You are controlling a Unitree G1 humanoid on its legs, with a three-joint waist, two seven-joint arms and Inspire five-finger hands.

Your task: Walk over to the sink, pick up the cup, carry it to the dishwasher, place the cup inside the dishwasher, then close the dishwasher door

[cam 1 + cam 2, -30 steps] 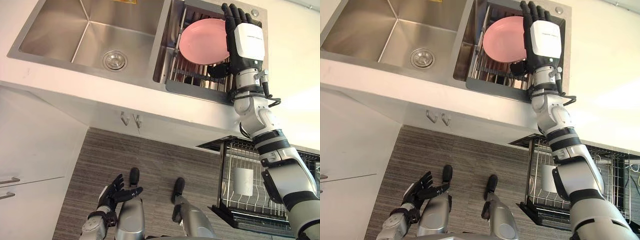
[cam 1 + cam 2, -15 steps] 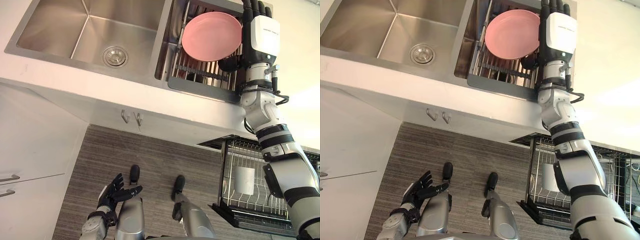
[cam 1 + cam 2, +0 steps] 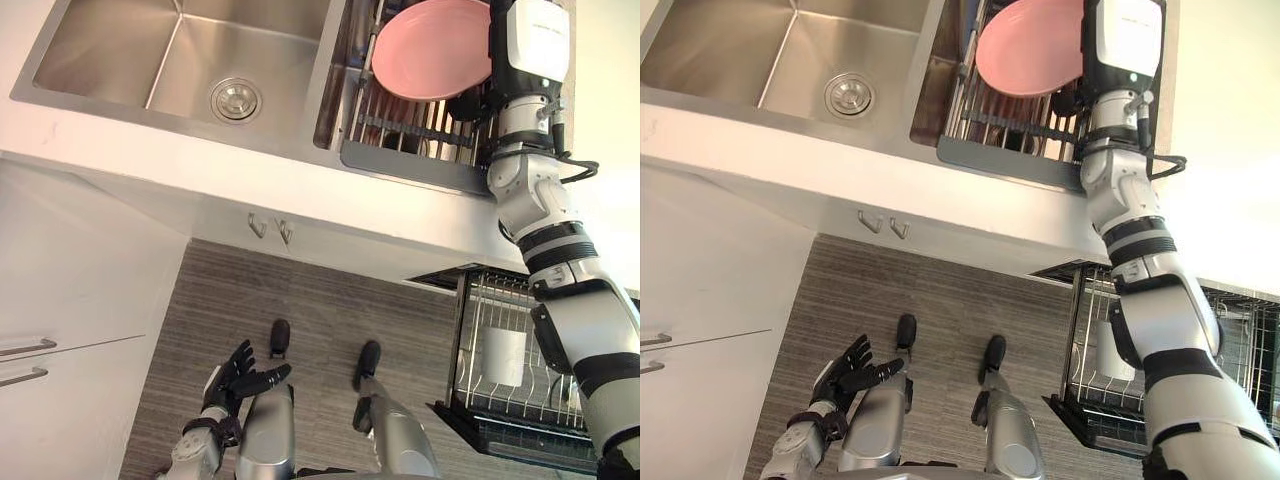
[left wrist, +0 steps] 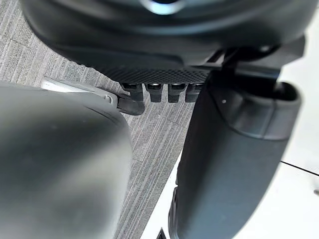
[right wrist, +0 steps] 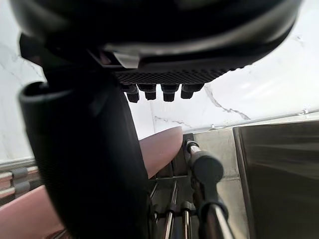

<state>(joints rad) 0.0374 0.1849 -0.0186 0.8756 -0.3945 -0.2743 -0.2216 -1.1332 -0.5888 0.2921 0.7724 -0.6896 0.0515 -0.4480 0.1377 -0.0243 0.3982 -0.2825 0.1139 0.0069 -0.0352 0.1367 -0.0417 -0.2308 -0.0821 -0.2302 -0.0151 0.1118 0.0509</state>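
A white cup (image 3: 504, 356) lies on its side in the pulled-out dishwasher rack (image 3: 468, 330) at the lower right. My right hand (image 3: 530, 40) reaches over the wire dish rack (image 3: 400, 130) in the sink's right basin, close beside a pink plate (image 3: 430, 50) that lies there. In the right wrist view its fingers (image 5: 154, 92) are straight and hold nothing, with the pink plate (image 5: 159, 149) just past the thumb. I cannot tell whether the thumb touches the plate. My left hand (image 3: 235, 378) hangs low by my side over the floor, open with fingers spread.
The steel left basin (image 3: 120, 60) with its round drain (image 3: 236, 99) lies beside the rack. The white counter edge (image 3: 200, 180) juts out in front, with two cabinet door handles under it. Drawer handles (image 3: 25, 347) show at the left.
My right hand has reached farther back over the dish rack, along the plate's right side. The whole view has shifted slightly. The left hand has stayed put.
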